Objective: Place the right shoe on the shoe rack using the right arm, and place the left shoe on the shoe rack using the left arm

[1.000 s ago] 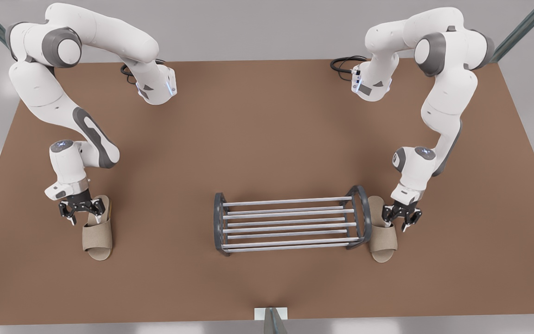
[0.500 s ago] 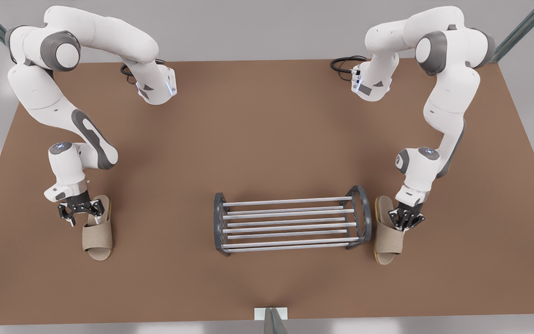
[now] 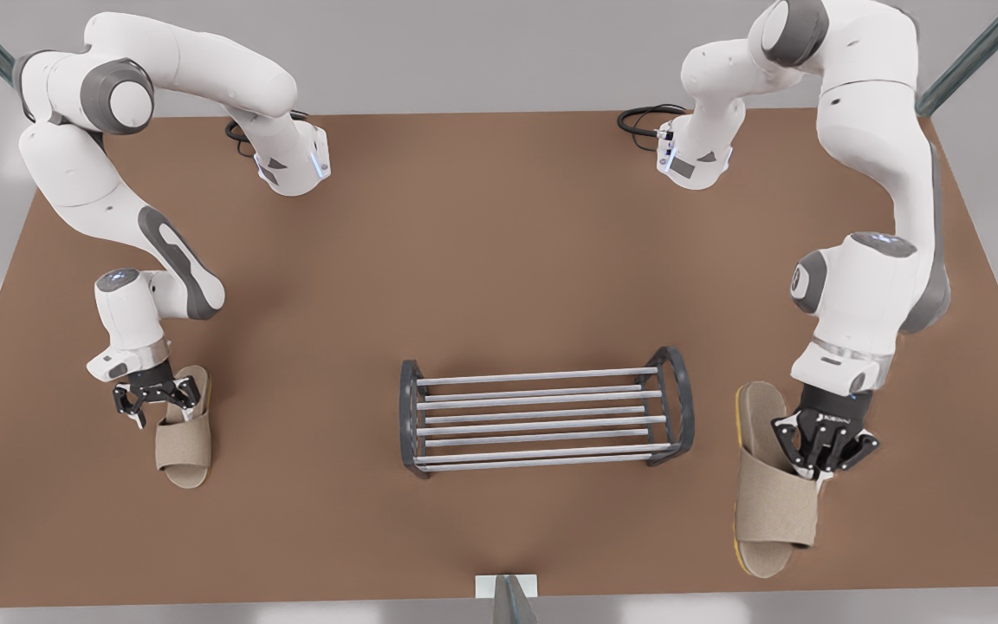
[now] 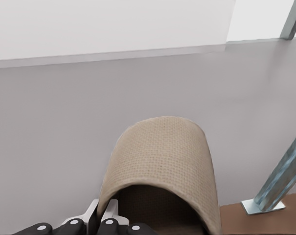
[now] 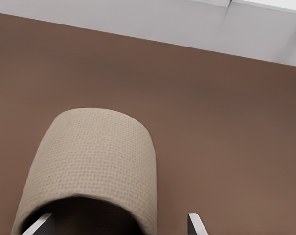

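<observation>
My left gripper is at the front view's right, shut on one side of the strap of the left shoe. This beige slipper hangs above the table, tilted, beside the shoe rack. The left wrist view shows that gripper pinching the strap wall of the slipper. At the front view's left, the right shoe lies flat on the table. My right gripper stands open at its strap. In the right wrist view its fingers straddle one side of the slipper.
The rack stands in the middle near the table's front edge, with nothing on its bars. A metal post base sits at the front edge's centre and also shows as a post in the left wrist view. Black cables lie by the arm bases.
My left gripper shut on the left shoe, then lifted it away from the rack's end toward the front edge. The right gripper stayed open at the right shoe, barely moving.
</observation>
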Controlling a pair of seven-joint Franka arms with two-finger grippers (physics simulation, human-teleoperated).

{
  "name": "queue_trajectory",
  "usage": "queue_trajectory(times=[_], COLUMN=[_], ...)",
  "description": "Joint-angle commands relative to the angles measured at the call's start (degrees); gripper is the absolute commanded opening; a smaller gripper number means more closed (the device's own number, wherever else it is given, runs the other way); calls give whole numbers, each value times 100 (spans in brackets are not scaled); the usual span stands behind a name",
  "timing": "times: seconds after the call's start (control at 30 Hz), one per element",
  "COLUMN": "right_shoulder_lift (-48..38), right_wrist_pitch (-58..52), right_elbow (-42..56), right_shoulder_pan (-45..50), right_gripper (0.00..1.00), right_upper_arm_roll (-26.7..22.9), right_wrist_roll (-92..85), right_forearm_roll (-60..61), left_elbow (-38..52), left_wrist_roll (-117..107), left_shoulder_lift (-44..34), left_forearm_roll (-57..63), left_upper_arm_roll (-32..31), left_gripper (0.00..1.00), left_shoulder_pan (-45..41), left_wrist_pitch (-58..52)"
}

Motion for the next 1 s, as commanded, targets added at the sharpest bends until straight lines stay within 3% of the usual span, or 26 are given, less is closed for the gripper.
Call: queue_trajectory(times=[0.0, 0.23, 0.4, 0.57, 0.63, 0.67, 0.73, 0.77, 0.87, 0.9, 0.93, 0.97], right_shoulder_lift=[17, 255, 360, 422, 430, 430, 448, 448, 413, 387, 369, 351], right_wrist_pitch=[-6, -6, -6, -6, -6, -6, -6, -6, -6, -6, -6, -6], right_elbow=[61, 387, 466, 527, 527, 527, 519, 519, 484, 475, 457, 457], right_shoulder_pan=[-10, -19, -1, 8, 8, -10, -54, -71, -133, -133, -142, -151], right_gripper=[100, 100, 100, 99, 71, 49, 27, 21, 21, 21, 21, 21], right_upper_arm_roll=[-1, -1, -1, -1, -1, -1, -1, -1, 7, 7, 7, 7], right_wrist_roll=[25, 17, 25, 25, 25, 34, 43, 43, 52, 43, 52, 52], right_forearm_roll=[-5, -14, -5, -5, 4, 4, 4, 4, -5, -5, -5, -5], left_elbow=[468, 1058, -542, -1342, -1395, -1395, -1439, -1430, -1535, -1553, -1693, -1842], left_wrist_roll=[-2054, -5491, -6775, -7109, -7443, -7478, -7637, -7680, -7804, -7804, -7777, -7786], left_shoulder_lift=[54, 397, -95, -385, -324, -297, -280, -253, -227, -236, -262, -332], left_forearm_roll=[664, 2994, 3899, 4110, 4321, 4321, 4330, 4330, 4558, 4576, 4717, 4734], left_upper_arm_roll=[8, 17, -1, -1, -9, -9, -9, -9, -9, -9, -18, -36], left_gripper=[21, 21, 21, 21, 21, 21, 21, 21, 21, 29, 100, 100], left_shoulder_pan=[-443, -2210, -2061, -1902, -1929, -1938, -1973, -1982, -1964, -1973, -1973, -1982], left_wrist_pitch=[-2078, -3696, -3107, -2580, -2474, -2439, -2395, -2369, -2263, -2263, -2263, -2289])
